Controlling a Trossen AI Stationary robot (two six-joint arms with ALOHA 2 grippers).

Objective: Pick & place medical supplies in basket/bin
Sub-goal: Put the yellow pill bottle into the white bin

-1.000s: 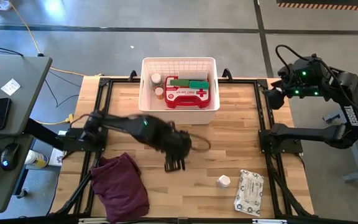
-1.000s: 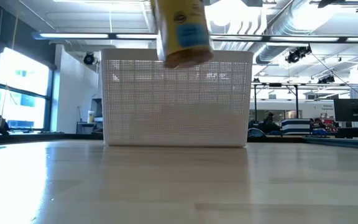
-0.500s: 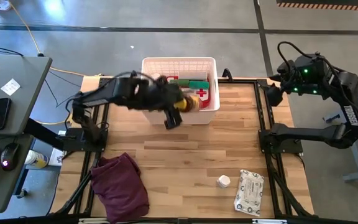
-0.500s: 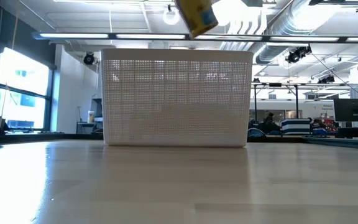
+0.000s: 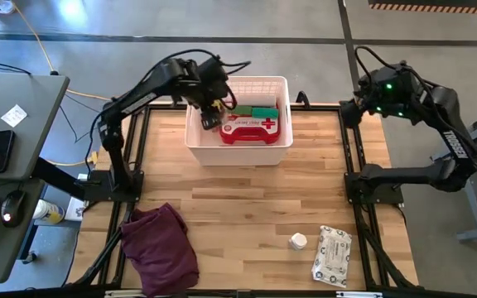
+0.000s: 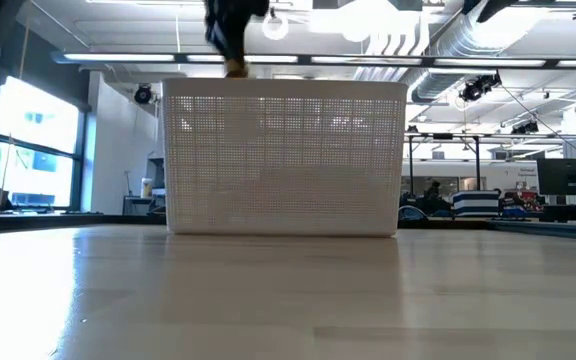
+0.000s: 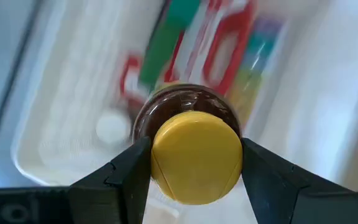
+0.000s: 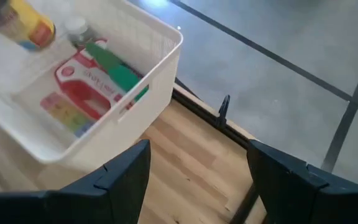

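Observation:
My left gripper (image 5: 211, 114) hangs over the left part of the white basket (image 5: 238, 80), shut on a brown bottle (image 7: 194, 155) with a yellow end and a yellow label (image 8: 28, 26). The low view shows that gripper (image 6: 226, 35) above the basket's rim (image 6: 286, 88). Inside the basket lie a red first-aid case (image 5: 252, 128), green rolls (image 5: 253, 110), a rainbow pill organiser (image 8: 67, 112) and a white-capped bottle (image 8: 76, 26). My right gripper (image 8: 197, 174) stands open above the table's far right corner, holding nothing. My left gripper pinches the bottle's yellow end (image 7: 160, 163) between its two fingers, one on each side. The fingers slant down from above. The bottle hangs below them, lifted clear, its brown body pointing down into the basket.
A small white bottle (image 5: 297, 242) and a white wipes pack (image 5: 331, 255) lie on the table near its right front. A dark purple cloth (image 5: 162, 248) is heaped at the left front. The middle of the wooden tabletop (image 5: 247, 199) is bare.
My left gripper has carried the bottle from over the middle of the table toward the far edge, rising a little, and now holds it over the basket's left part. It has stayed shut on the bottle. My right arm has shifted slightly toward the basket.

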